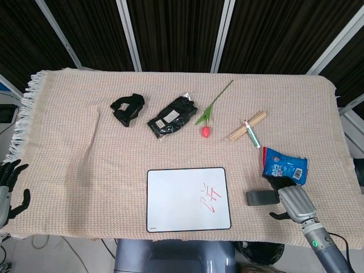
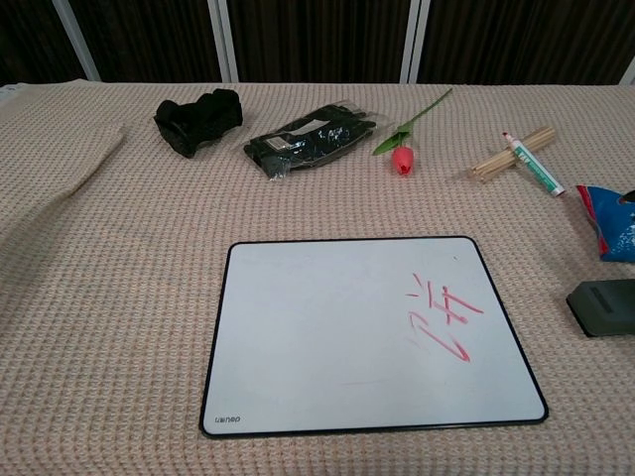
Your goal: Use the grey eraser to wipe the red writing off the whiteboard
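The grey eraser (image 1: pixel 262 197) lies on the desk (image 1: pixel 68 170) at lower right of the frame, just right of the whiteboard (image 1: pixel 188 199), whose red writing (image 1: pixel 210 196) is unwiped. The right robot hand (image 1: pixel 291 200) sits beside the eraser, fingers spread, holding nothing, likely placed to grasp. The left robot hand (image 1: pixel 8 187) hangs open at the lower left edge.

Right hand (image 1: pixel 294 200): silver-grey back plate, black fingers (image 1: pixel 277 179) and thumb.
Right wrist (image 1: pixel 314 230): grey cylindrical cuff, small green indicator light; thin dark cable beside it.
Left hand (image 1: pixel 7 185): black fingers, pale grey palm section, cut off by left frame edge.
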Robot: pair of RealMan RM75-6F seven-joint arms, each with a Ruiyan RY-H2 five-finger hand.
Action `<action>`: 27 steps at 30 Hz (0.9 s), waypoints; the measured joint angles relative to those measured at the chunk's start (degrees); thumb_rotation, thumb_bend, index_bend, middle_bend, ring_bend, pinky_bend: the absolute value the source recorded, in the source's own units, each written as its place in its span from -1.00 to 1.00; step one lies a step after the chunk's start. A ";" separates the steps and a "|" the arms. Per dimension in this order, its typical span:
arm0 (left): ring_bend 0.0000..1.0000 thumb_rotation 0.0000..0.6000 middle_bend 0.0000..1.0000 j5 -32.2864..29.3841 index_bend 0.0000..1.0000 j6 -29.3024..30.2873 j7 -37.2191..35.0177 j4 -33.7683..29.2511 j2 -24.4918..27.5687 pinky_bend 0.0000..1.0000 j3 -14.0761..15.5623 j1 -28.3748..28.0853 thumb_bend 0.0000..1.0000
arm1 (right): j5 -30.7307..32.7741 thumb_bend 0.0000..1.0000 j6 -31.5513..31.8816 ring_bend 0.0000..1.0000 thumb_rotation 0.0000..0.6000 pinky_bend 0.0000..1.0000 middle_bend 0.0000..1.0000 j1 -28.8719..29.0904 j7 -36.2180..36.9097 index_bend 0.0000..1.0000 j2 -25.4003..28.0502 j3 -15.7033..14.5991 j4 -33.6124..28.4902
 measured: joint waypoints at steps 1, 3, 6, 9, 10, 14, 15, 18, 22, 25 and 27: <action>-1.00 1.00 -0.90 -0.02 -0.72 -0.02 -0.01 -0.01 0.01 -0.97 0.00 0.00 0.05 | 0.29 -0.61 -0.29 -0.56 1.00 -0.62 -0.59 0.18 -0.28 -0.74 -0.32 0.04 0.03; -1.00 1.00 -0.90 -0.03 -0.72 -0.05 -0.03 -0.03 0.03 -0.97 0.00 -0.01 0.05 | 0.69 -0.61 -0.83 -0.53 1.00 -0.59 -0.56 0.57 -0.83 -0.70 -1.04 0.09 0.12; -1.00 1.00 -0.90 -0.04 -0.72 -0.15 0.02 -0.03 0.01 -0.97 0.01 -0.05 0.05 | 0.90 -0.57 -1.05 -0.49 1.00 -0.55 -0.52 1.00 -1.45 -0.63 -2.06 0.22 0.35; -1.00 1.00 -0.90 -0.06 -0.72 -0.13 0.06 -0.06 0.00 -0.96 0.01 -0.04 0.05 | 1.43 -0.52 -1.41 -0.44 1.00 -0.51 -0.47 1.52 -2.49 -0.57 -3.05 0.42 0.90; -1.00 1.00 -0.90 -0.09 -0.72 -0.12 0.06 -0.06 0.01 -0.96 -0.01 -0.03 0.05 | 1.64 -0.51 -1.54 -0.43 1.00 -0.50 -0.46 1.66 -2.84 -0.55 -3.29 0.46 1.09; -1.00 1.00 -0.90 -0.26 -0.72 -0.26 0.06 -0.06 0.02 -0.96 -0.06 -0.07 0.05 | 2.43 -0.48 -1.99 -0.42 1.00 -0.49 -0.45 2.08 -3.65 -0.53 -4.07 0.36 1.90; -1.00 1.00 -0.90 -0.26 -0.72 -0.30 0.11 -0.06 0.03 -0.96 -0.04 -0.08 0.05 | 2.55 -0.47 -2.07 -0.42 1.00 -0.49 -0.44 2.12 -3.70 -0.53 -4.18 0.22 2.14; -1.00 1.00 -0.90 -0.28 -0.72 -0.32 0.18 -0.09 0.03 -0.96 -0.03 -0.08 0.05 | 2.69 -0.45 -2.13 -0.40 1.00 -0.47 -0.42 2.21 -3.71 -0.52 -4.46 0.00 2.68; -1.00 1.00 -0.90 -0.31 -0.72 -0.28 0.23 -0.11 0.01 -0.96 -0.05 -0.06 0.05 | 2.68 -0.44 -2.17 -0.37 1.00 -0.47 -0.39 2.45 -3.66 -0.49 -5.11 -0.22 3.63; -1.00 1.00 -0.90 -0.37 -0.72 -0.34 0.29 -0.13 0.00 -0.96 -0.03 -0.06 0.05 | 2.58 -0.44 -2.11 -0.34 1.00 -0.45 -0.35 2.66 -3.69 -0.47 -5.69 -0.40 4.41; -1.00 1.00 -0.90 -0.48 -0.72 -0.41 0.32 -0.15 0.03 -0.96 -0.05 -0.07 0.05 | 2.57 -0.44 -2.10 -0.31 1.00 -0.44 -0.31 2.74 -3.66 -0.45 -5.94 -0.53 4.78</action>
